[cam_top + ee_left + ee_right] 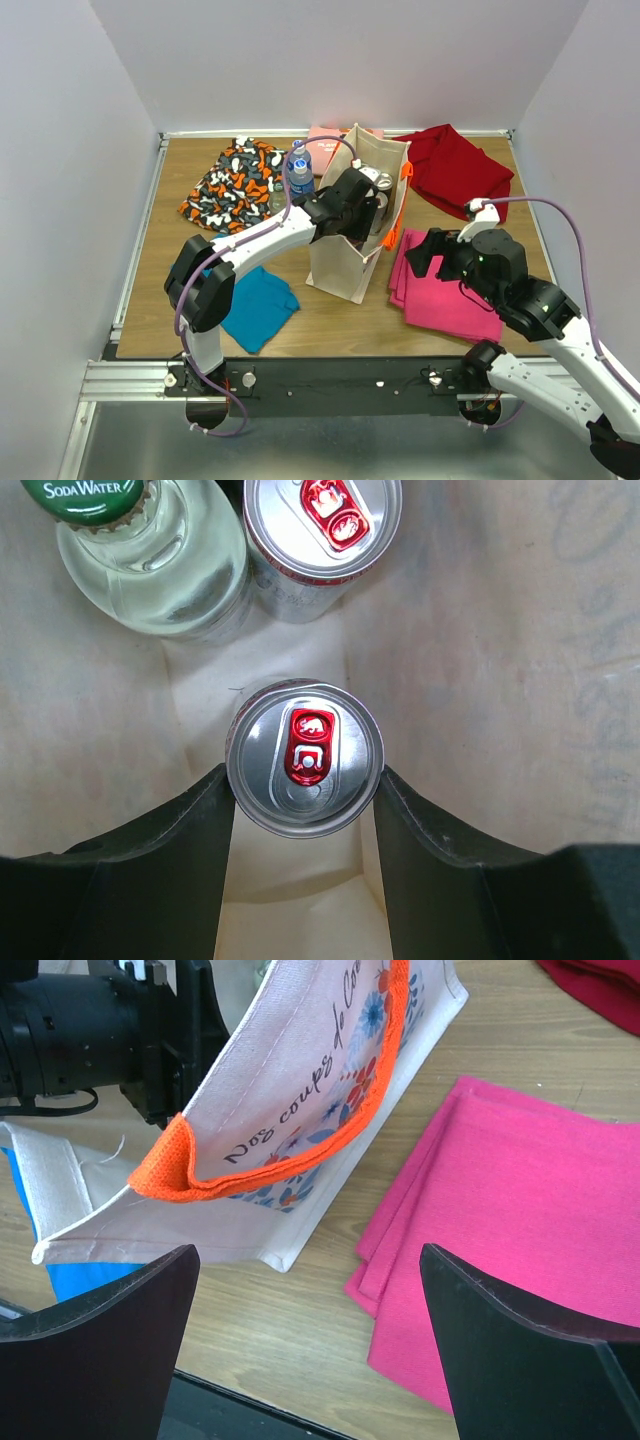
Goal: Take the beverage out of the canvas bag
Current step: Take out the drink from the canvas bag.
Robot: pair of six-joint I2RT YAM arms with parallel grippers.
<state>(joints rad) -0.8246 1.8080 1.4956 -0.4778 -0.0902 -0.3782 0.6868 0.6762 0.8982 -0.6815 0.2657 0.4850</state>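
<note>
While left gripper [305, 780] straddles the silver red-tabbed can [305, 755] inside the beige canvas bag [335, 268] – grasp stage
It's clenched; next open, then squeeze again. Meanwhile right gripper [308, 1260] gapes.

In the top view the left pincer [305, 790] is hidden inside the canvas bag [345, 265]. The touch on the near can [305, 755] is masked by its rim. The soda water bottle [150, 565] is cropped.

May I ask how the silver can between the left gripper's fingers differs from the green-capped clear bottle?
The silver can with the red pull tab is opaque metal; the clear green-capped bottle is see-through, its cap reading Soda Water. The can sits between the fingers of the left gripper; the bottle stands apart from them. Both stand upright inside the beige canvas bag.
</note>
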